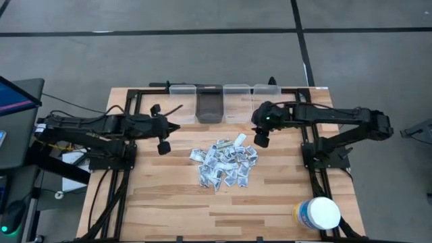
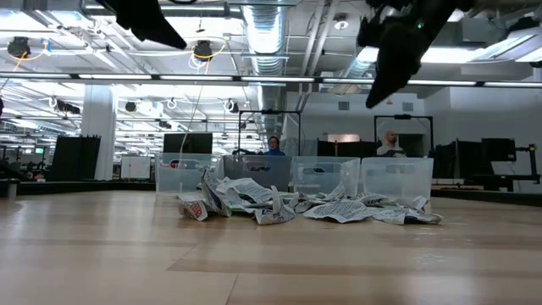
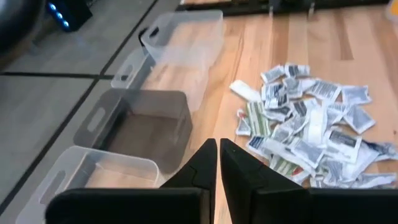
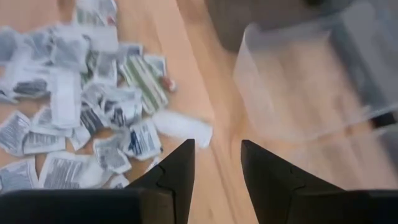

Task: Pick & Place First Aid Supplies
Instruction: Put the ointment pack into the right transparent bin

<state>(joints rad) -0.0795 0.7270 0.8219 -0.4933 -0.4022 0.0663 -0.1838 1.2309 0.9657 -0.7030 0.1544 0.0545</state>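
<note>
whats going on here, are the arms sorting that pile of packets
Not yet. The first aid packets lie heaped mid-table, none held. The right claw hangs open above the pile's edge near the clear bins, empty. The left claw hangs shut on the pile's other side, also empty. A white tub stands apart at the table's near corner.

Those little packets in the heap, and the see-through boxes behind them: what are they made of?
The packets look like thin matte paper, as they crumple and crease, with printed text. The boxes seem to be clear glossy plastic: the wooden table shows through their walls. One box looks smoky grey.
</note>
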